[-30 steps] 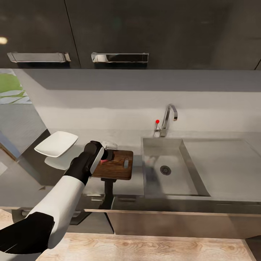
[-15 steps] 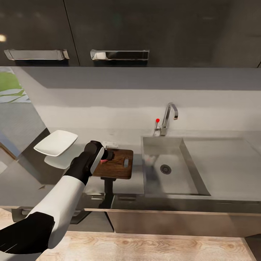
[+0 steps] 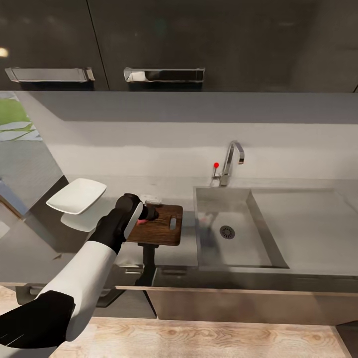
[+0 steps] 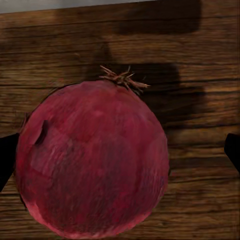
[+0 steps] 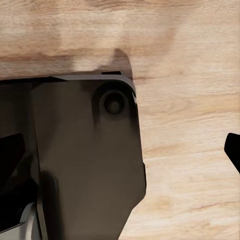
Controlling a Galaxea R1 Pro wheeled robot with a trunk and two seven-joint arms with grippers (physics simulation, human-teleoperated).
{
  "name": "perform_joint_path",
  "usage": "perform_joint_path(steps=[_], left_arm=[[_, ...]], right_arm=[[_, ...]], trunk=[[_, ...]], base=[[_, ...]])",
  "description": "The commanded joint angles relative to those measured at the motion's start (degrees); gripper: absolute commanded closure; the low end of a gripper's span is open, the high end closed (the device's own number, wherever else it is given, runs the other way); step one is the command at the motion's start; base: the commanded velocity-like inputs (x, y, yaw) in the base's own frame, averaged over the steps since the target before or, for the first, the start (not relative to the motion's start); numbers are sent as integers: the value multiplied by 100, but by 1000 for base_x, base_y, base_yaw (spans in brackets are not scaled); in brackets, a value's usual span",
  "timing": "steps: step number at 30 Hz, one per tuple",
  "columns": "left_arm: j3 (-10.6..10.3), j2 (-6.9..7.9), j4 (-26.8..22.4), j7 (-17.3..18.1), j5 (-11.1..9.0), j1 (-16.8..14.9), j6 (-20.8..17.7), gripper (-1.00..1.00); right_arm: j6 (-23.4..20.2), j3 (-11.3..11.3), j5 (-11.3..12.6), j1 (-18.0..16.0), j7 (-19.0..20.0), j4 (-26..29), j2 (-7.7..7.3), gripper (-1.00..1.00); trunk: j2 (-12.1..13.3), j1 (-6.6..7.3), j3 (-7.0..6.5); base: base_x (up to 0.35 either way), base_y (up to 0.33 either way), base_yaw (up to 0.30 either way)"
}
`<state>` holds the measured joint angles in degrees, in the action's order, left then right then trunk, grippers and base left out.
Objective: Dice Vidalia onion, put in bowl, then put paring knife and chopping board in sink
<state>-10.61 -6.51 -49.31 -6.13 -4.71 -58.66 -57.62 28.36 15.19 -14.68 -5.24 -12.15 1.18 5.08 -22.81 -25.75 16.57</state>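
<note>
Item 1, my left pincer (image 4: 120, 155): over the chopping board (image 3: 160, 226), fingers spread to either side of the Vidalia onion (image 4: 92, 160). One pad (image 4: 7, 157) seemed to touch the skin; the other (image 4: 232, 150) stood clear of it. Not gripping, as I judged.

Item 2, Vidalia onion: resting on the board's grain, root tuft showing. Risk: a round bulb on a flat board. If one pad dragged as I withdrew, it could roll toward the edge and onto the countertop (image 3: 191, 253).

Item 3, my right pincer (image 5: 120, 145): low beside my base, over wood flooring, fingers wide apart, holding nothing.

Item 4, small pale object (image 3: 150, 199) just behind the board: possibly the paring knife, too blurred to tell.

Item 5, bowl (image 3: 77, 196): left of the board. Risk: my forearm passed near it.

Item 6, sink (image 3: 238, 258): right of the board, basin bare.
</note>
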Motion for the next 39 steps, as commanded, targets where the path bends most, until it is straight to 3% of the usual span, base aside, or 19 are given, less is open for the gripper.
perform_joint_path(steps=[1,14,23,28,39], left_arm=[[-12,1,1,-55,-52,-5,-21,-100],[1,1,-155,-55,-48,-5,-27,-100],[-9,57,-1653,-62,-48,-6,-64,-100],[-11,93,-1725,-64,-47,-5,-65,-100],[-12,132,-1623,-64,-47,7,-65,-100]], right_arm=[[12,37,-61,-4,-33,-4,2,-100],[12,37,-61,-4,-33,-4,2,-100],[12,37,-61,-4,-33,-4,10,-100],[12,35,-61,-4,-30,-4,10,-100],[12,36,-61,-4,-24,-4,11,-100]], trunk=[[-10,-3,10],[-10,-3,10],[-10,-3,10],[-10,-3,10],[-10,-3,10]], base=[[0,0,0],[0,0,0],[0,0,0],[-32,0,0],[-304,0,0]])
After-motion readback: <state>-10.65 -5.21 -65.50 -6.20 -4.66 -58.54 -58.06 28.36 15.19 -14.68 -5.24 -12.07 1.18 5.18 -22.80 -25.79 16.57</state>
